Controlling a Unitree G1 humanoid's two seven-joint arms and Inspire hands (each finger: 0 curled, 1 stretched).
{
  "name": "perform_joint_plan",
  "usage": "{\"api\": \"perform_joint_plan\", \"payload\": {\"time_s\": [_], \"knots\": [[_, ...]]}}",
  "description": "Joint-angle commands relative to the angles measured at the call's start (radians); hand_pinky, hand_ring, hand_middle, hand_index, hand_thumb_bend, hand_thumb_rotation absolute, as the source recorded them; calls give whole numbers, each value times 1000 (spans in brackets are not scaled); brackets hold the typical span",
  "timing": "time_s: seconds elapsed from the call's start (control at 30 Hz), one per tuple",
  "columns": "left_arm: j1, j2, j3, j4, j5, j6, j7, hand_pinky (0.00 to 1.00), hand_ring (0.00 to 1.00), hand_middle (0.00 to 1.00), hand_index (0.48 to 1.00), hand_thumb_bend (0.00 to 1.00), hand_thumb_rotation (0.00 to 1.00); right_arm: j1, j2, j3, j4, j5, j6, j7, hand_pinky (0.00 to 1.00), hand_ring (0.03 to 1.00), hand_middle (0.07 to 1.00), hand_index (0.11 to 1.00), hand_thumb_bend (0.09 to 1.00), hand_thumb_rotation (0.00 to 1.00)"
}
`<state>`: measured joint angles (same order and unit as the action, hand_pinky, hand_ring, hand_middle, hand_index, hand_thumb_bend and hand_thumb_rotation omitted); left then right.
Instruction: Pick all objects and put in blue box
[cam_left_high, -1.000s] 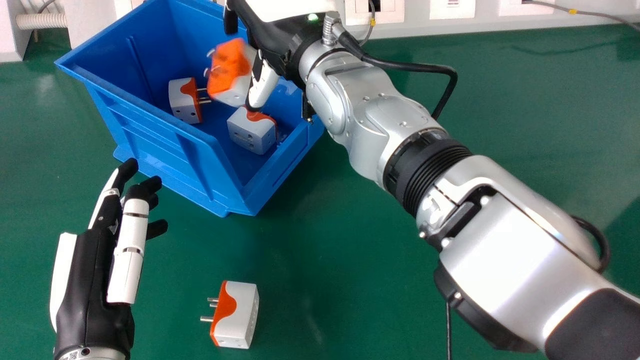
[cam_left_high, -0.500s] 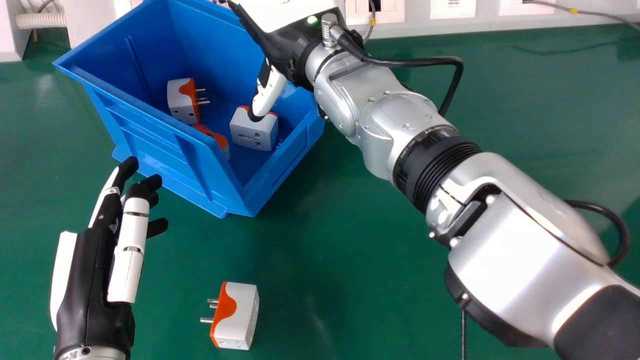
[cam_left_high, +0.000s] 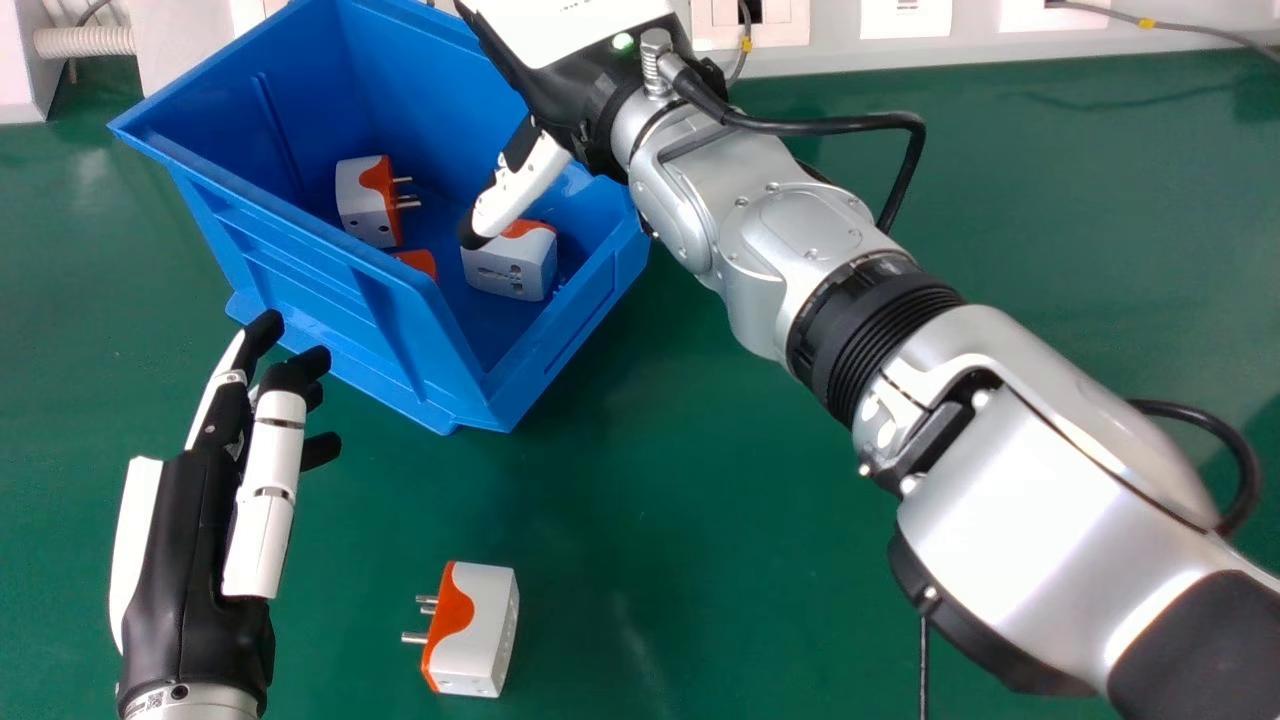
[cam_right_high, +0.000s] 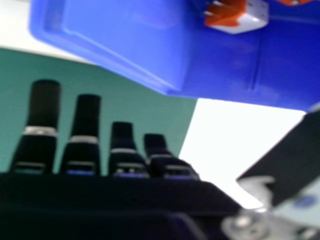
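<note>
Over blue box (cam_left_high: 310, 285), right hand (cam_left_high: 570, 95), fingers (cam_right_high: 44, 107) straight, tabletop (cam_left_high: 455, 500) between box edge and adapter (cam_left_high: 482, 630)

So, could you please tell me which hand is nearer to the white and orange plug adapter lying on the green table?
Left. The left hand is to the left of the adapter, while the right hand is farther off, at the blue plastic box.

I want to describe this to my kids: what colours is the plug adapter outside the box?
White and orange, clearest in the head view.

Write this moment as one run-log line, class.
right hand: open, over blue box; in box: three adapters; on table: one adapter; left hand: open
</note>
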<state>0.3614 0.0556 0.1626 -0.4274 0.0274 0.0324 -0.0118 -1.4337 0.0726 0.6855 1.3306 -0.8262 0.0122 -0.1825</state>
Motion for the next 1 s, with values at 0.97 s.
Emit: {"api": "perform_joint_plan", "payload": {"time_s": [0.97], "knots": [[-40,31,69,-19,-10,40,-1,778,863,847,906,298,921,668,-309,-234,-1262,48,91,135,577,791,901,889,918,256]]}}
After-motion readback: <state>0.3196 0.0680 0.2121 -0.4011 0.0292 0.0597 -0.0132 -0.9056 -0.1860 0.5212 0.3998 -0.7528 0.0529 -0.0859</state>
